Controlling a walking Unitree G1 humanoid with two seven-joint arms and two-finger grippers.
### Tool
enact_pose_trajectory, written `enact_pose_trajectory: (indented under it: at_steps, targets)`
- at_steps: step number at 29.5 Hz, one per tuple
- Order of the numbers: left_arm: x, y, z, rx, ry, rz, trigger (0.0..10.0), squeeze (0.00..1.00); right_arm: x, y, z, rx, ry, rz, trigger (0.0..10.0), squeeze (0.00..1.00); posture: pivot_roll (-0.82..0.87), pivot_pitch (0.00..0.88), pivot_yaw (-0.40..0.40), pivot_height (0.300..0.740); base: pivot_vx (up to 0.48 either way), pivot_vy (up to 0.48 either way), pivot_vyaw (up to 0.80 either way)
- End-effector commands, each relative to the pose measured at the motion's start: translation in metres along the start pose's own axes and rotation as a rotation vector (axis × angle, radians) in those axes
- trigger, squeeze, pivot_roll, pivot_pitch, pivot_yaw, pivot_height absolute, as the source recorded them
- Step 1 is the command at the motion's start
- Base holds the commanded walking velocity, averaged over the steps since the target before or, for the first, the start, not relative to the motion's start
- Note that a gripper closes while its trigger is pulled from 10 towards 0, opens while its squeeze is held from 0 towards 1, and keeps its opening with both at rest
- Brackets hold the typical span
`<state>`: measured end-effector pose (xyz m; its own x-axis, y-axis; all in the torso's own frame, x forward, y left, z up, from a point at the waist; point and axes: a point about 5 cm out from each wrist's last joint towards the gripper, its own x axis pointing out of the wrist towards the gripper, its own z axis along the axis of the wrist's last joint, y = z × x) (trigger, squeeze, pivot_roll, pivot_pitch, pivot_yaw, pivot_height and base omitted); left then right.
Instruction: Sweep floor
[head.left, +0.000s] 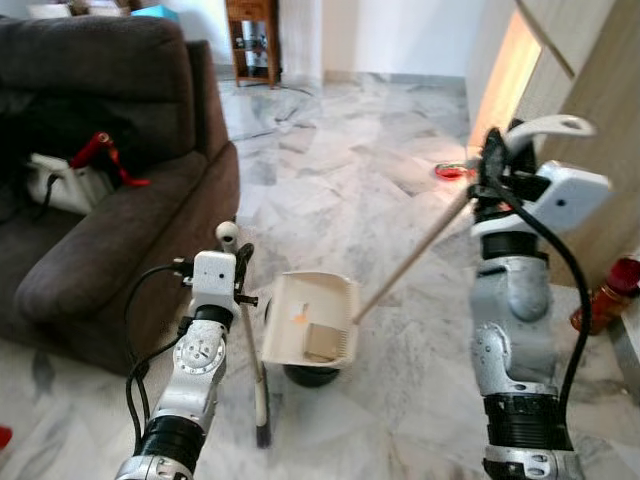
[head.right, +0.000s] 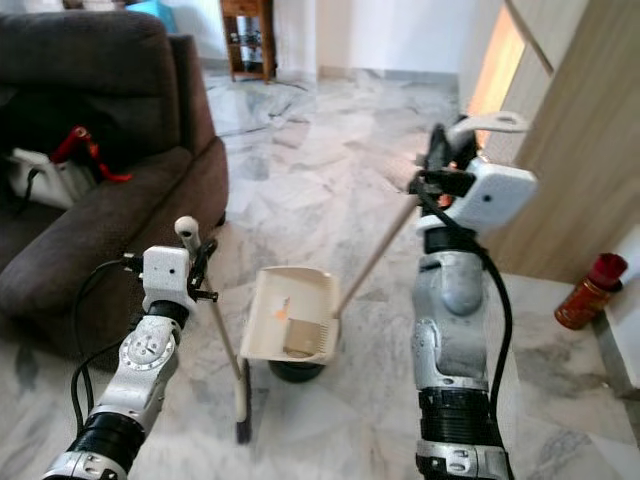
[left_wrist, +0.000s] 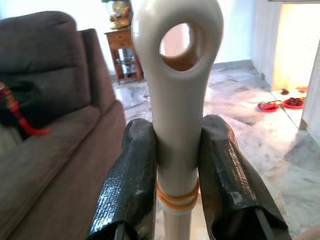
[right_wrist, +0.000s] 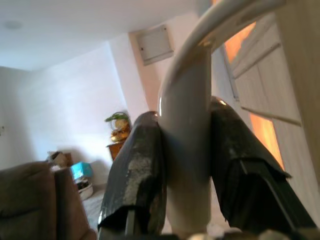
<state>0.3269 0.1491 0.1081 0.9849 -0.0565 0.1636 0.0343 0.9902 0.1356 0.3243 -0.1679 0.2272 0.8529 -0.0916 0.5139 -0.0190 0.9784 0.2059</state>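
Note:
My left gripper (head.left: 233, 264) is shut on the upper end of a cream broom handle (left_wrist: 178, 95), just below its hanging hole. The broom runs down to its dark brush (head.left: 263, 432) on the marble floor. My right gripper (head.left: 489, 168) is raised at the right and shut on the curved top of a long dustpan handle (head.left: 410, 258). The cream dustpan (head.left: 310, 318) is tipped up between my arms, holding a tan scrap and an orange bit. A black round object (head.left: 312, 376) sits on the floor under it.
A brown sofa (head.left: 110, 200) fills the left, with a white bag and red strap (head.left: 65, 180) on it. A wooden cabinet (head.left: 600, 120) stands at the right with a red bottle (head.left: 600, 296) at its foot. Red dishes (head.left: 452, 172) lie on the floor beyond.

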Motion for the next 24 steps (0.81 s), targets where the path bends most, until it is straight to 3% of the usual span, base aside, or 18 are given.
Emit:
enact_pose_trajectory:
  at_steps: [1, 24]
  targets:
    - [0.0055, -0.002, 0.0137, 0.005, -0.068, -0.01, 10.0, 0.0, 0.0057, -0.0004, 0.0175, 0.018, -0.085, -0.005, 10.0, 0.0, -0.06, 0.0, 0.034, 0.74, 0.27, 0.0, 0.0]
    - [0.0063, -0.0024, 0.0148, 0.006, -0.074, -0.016, 10.0, 0.0, 0.0058, 0.0019, 0.0159, 0.027, -0.079, 0.009, 10.0, 0.0, -0.05, 0.0, 0.036, 0.74, 0.27, 0.0, 0.0]
